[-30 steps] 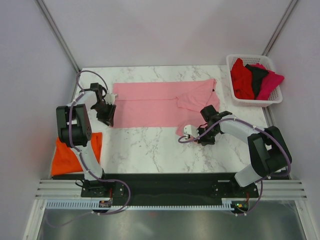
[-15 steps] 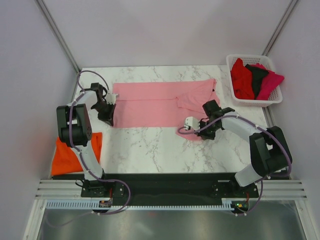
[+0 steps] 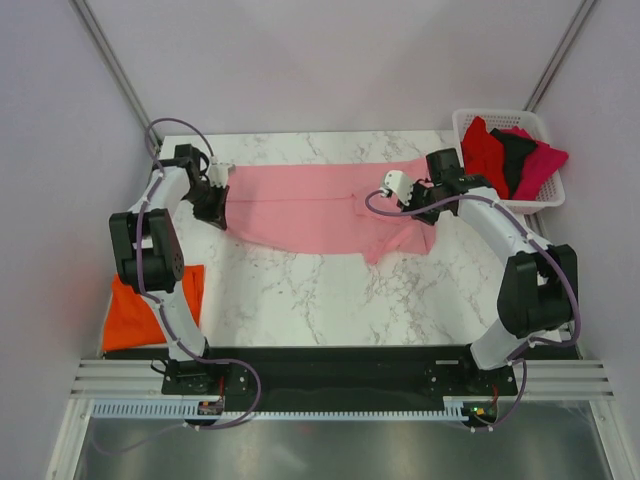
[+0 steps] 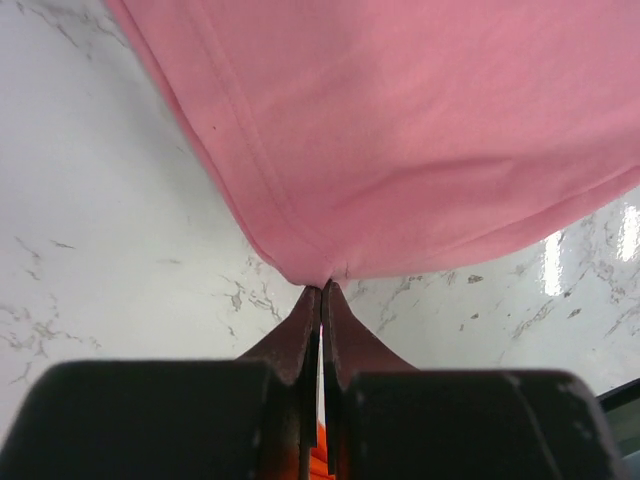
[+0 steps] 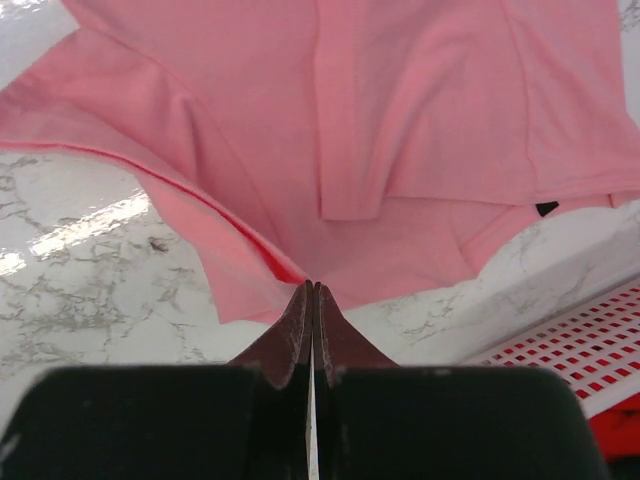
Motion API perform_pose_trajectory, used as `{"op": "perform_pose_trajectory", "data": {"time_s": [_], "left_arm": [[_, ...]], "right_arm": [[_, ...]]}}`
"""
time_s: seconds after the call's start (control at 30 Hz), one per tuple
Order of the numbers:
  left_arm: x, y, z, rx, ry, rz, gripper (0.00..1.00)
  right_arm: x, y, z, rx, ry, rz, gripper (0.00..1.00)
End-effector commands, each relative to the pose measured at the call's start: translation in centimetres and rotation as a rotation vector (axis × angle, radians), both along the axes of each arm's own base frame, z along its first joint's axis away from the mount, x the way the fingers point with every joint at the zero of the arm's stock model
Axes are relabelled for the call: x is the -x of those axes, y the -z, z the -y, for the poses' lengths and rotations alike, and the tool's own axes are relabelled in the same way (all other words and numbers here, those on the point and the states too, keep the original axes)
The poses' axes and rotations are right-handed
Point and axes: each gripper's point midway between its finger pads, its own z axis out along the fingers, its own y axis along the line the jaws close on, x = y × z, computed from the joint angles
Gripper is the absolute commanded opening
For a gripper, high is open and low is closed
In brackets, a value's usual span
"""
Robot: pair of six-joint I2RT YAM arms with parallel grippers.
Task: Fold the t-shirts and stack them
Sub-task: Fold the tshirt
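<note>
A light pink t-shirt (image 3: 310,205) lies spread across the far half of the marble table (image 3: 320,295). My left gripper (image 3: 220,212) is shut on its left hem corner; the left wrist view shows the pink t-shirt (image 4: 420,130) pinched at the left gripper (image 4: 322,287). My right gripper (image 3: 425,210) is shut on the shirt's right part, and in the right wrist view the pink cloth (image 5: 400,120) bunches into folds at the right gripper (image 5: 312,287). An orange t-shirt (image 3: 150,305) lies folded at the table's near left edge. Red (image 3: 483,160), black (image 3: 515,155) and magenta (image 3: 542,165) t-shirts sit in the basket.
A white slotted basket (image 3: 505,206) stands at the far right corner, close to my right arm; its rim (image 5: 570,340) shows in the right wrist view. Pale walls close in the table on the left, right and far sides. Both arm bases sit at the near edge.
My left gripper has shut on the pink shirt's left corner. My right gripper has carried the shirt's near right part away from me, toward the basket, lifting the cloth.
</note>
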Motion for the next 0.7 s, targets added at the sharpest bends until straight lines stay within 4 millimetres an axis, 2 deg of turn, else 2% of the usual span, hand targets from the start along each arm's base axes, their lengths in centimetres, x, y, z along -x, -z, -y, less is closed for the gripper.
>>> {"op": "perform_pose_trajectory", "data": {"time_s": [0.0,0.07,0.1,0.17,0.2,0.33,0.37,0.4,0.53,0.57,0.6,0.67], "left_arm": [[-1.8,-2.5,0.6,0.032,0.006,0.056,0.02],[-2.5,-3.0,0.6,0.033,0.009,0.068,0.02],[-2.8,-3.2,0.6,0.032,0.010,0.074,0.02],[-3.5,-3.8,0.5,0.030,0.013,0.087,0.02],[-3.7,-3.5,0.5,0.032,0.013,0.081,0.02],[-5.3,-4.3,0.3,0.026,0.015,0.114,0.02],[-5.5,-4.2,0.3,0.025,0.012,0.113,0.02],[-5.8,-4.3,0.2,0.020,0.011,0.118,0.02],[-7.2,-4.4,0.0,0.012,0.011,0.139,0.02],[-7.4,-4.5,-0.1,0.008,0.010,0.145,0.02],[-7.9,-4.7,-0.3,0.004,0.005,0.156,0.02],[-8.4,-4.3,-0.5,-0.004,0.002,0.154,0.02]], "right_arm": [[-3.5,-3.0,0.2,-0.026,0.058,0.087,0.00],[-4.8,-3.5,0.6,-0.032,0.087,0.107,0.00],[-5.7,-4.7,0.7,-0.042,0.100,0.137,0.00],[-6.8,-5.3,0.8,-0.058,0.128,0.151,0.00],[-7.6,-6.3,0.9,-0.068,0.137,0.176,0.00],[-9.7,-7.5,1.3,-0.086,0.185,0.212,0.00],[-10.2,-7.3,1.4,-0.088,0.202,0.207,0.00],[-10.9,-8.0,1.5,-0.095,0.213,0.227,0.00],[-12.8,-8.3,1.9,-0.100,0.258,0.250,0.00],[-13.3,-7.7,2.0,-0.101,0.273,0.241,0.00],[-13.9,-8.3,2.1,-0.102,0.283,0.257,0.00],[-14.6,-7.4,2.0,-0.100,0.292,0.246,0.00]]}}
